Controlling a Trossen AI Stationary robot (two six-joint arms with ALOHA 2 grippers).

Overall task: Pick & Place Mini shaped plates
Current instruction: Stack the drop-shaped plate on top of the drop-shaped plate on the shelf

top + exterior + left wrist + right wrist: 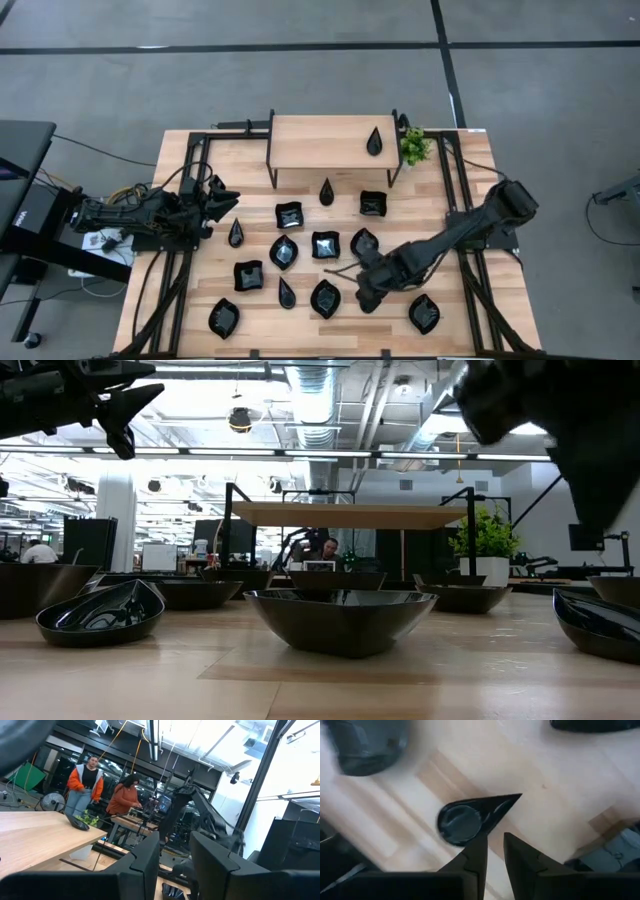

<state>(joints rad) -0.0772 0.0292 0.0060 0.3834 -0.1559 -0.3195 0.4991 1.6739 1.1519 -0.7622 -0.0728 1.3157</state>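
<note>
No text, label, brand, number or sign can be read in any of the views. The dark equipment [28, 205] at the table's left edge carries small white marks in the high view, but they are too small to make out.
</note>
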